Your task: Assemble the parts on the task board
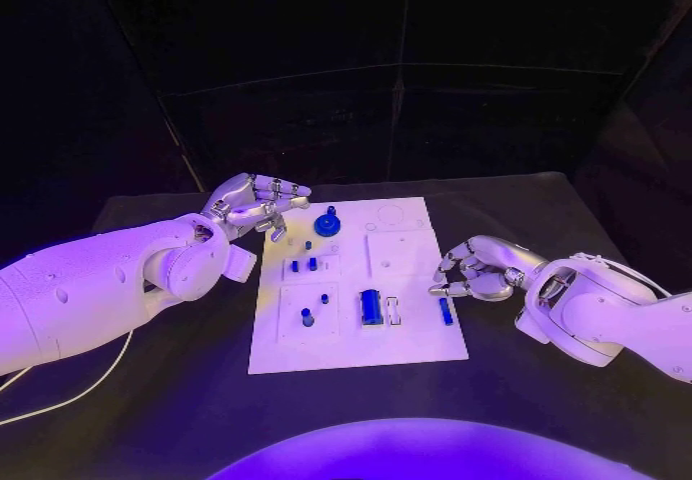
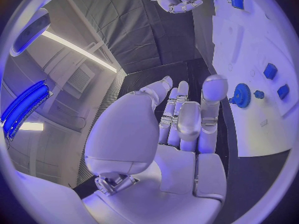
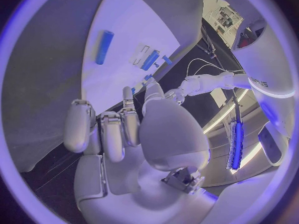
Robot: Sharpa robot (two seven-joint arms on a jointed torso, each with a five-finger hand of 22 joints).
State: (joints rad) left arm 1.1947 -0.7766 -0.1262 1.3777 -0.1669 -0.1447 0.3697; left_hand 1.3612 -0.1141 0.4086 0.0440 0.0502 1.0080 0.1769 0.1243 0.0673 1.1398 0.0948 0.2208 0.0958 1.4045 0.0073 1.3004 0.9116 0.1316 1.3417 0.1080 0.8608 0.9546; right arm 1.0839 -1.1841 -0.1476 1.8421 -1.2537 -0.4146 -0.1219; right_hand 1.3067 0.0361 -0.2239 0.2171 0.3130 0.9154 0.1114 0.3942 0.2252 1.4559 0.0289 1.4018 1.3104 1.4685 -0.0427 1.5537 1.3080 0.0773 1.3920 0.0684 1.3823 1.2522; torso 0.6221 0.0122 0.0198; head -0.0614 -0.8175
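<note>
White task board (image 1: 418,345) lies between both hands. The left hand (image 1: 257,207), fingers loosely spread and empty, hovers just beside the blue gear (image 1: 327,224); the right hand (image 1: 476,272), curled, holds nothing near a slim blue bar (image 1: 446,311). Best approach the gear from above, slowly.

A black table (image 1: 173,400) carries everything, its dark top running out to all sides. A thin white cable (image 1: 72,392) lies on the tabletop near its left edge, curving toward the front left corner. Dark curtain panels (image 1: 433,110) hang behind the table's far edge, with faint seams crossing them.
</note>
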